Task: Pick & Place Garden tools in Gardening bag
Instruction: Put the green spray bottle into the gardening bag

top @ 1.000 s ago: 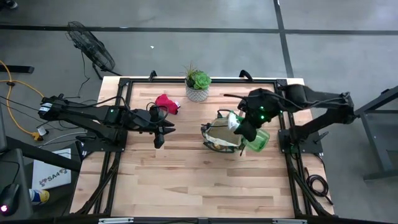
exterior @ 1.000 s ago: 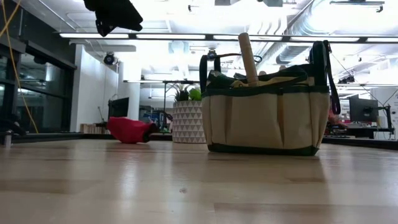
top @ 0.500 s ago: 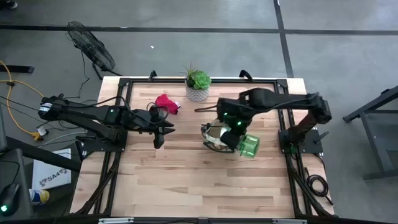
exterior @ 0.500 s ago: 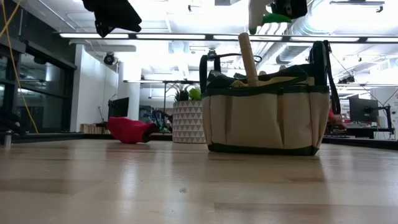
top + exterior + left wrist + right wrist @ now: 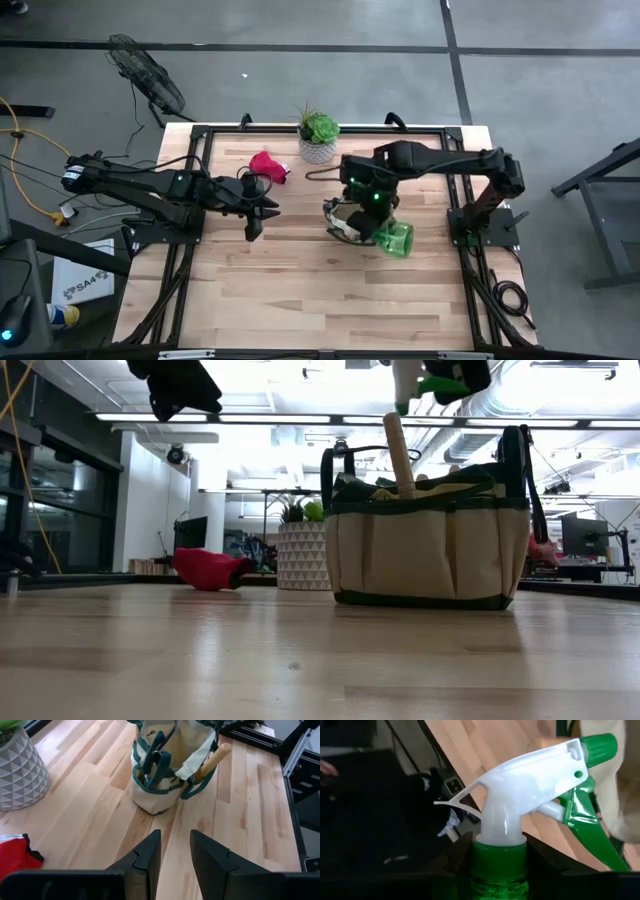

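The gardening bag (image 5: 348, 218) stands upright mid-table, tan with a dark green rim (image 5: 430, 520); a wooden tool handle (image 5: 399, 455) sticks out of its top. My right gripper (image 5: 368, 203) hovers above the bag, shut on the green spray bottle (image 5: 396, 238), whose white head (image 5: 530, 785) shows past my fingers. A red glove (image 5: 266, 165) lies flat at the far left of the bag. My left gripper (image 5: 175, 850) hangs in the air left of the bag, open and with nothing in it. My right gripper pinches the spray bottle at its green collar (image 5: 500, 862), just below the white spray head, one finger (image 5: 457, 857) on each side. The fingers slant down from the table's right. The bottle is lifted clear and tilted above the bag, its green body (image 5: 398, 240) out toward the near right.
A green succulent in a white patterned pot (image 5: 318, 140) stands at the far edge, between the glove and the bag. Bare wooden tabletop (image 5: 300, 290) spreads across the near half. The dark frame rail (image 5: 330, 128) borders the table.
My right gripper has carried the spray bottle toward the table's left and downward, ending over the bag's opening, and has tipped steeply downward. The bottle has turned with it, its body now pointing near-right. The bag, the glove and my left gripper have stayed put.
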